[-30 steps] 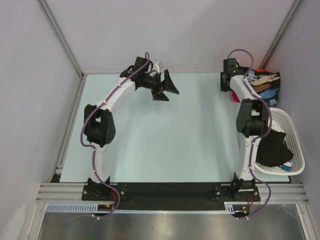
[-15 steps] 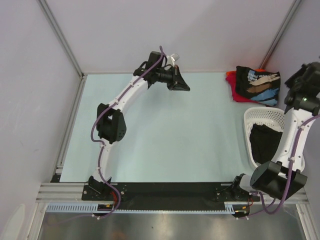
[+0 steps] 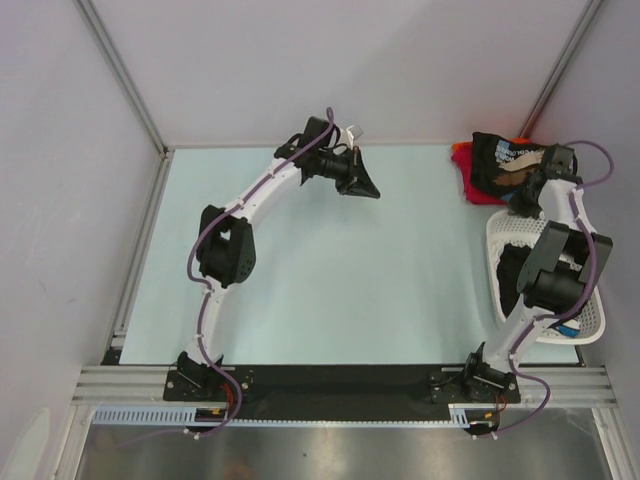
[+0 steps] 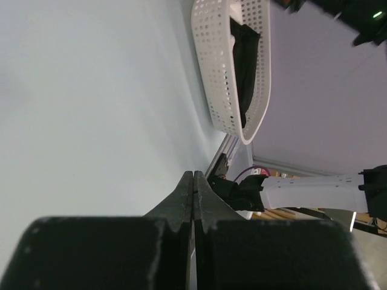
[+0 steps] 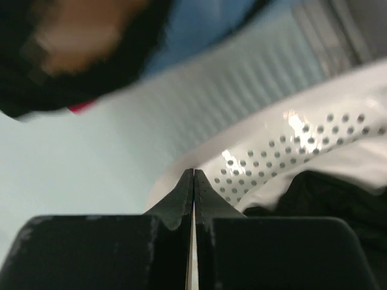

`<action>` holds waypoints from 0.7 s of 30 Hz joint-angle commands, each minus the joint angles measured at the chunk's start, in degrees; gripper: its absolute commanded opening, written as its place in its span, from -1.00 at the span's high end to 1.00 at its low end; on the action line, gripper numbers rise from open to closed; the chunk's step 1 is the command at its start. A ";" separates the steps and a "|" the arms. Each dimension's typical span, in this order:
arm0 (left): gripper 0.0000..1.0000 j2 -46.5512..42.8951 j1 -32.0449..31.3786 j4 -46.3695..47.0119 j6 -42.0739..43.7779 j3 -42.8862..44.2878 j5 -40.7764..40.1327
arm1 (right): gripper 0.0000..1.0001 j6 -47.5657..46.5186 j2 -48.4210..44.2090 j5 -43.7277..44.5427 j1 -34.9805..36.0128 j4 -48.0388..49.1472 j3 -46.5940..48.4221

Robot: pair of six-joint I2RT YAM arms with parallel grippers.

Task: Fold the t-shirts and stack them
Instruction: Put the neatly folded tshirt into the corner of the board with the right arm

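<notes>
Atop the red t-shirt [image 3: 464, 180] lies a black t-shirt [image 3: 490, 162], lettering illegible.

Lighting's bright and even overhead, soft shadows only. On your right wrist cam, the black t-shirt [image 5: 66, 54] beyond the right pincer [image 5: 193, 173] is a total blur, and glare hits the basket [image 5: 294, 122] just past its tips.

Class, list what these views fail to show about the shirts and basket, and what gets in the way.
- Top view: the right arm covers much of the basket, so how many shirts lie with the black cloth inside is hidden.
- Top view: the black printed shirt hides all but an edge of the red shirt beneath.
- Right wrist view: the black printed shirt is blurred and cut by the top edge.
</notes>
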 commanded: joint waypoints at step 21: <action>1.00 -16.46 1.96 -6.71 8.46 -16.94 -4.19 | 1.00 -1.00 44.95 5.82 7.59 1.46 58.43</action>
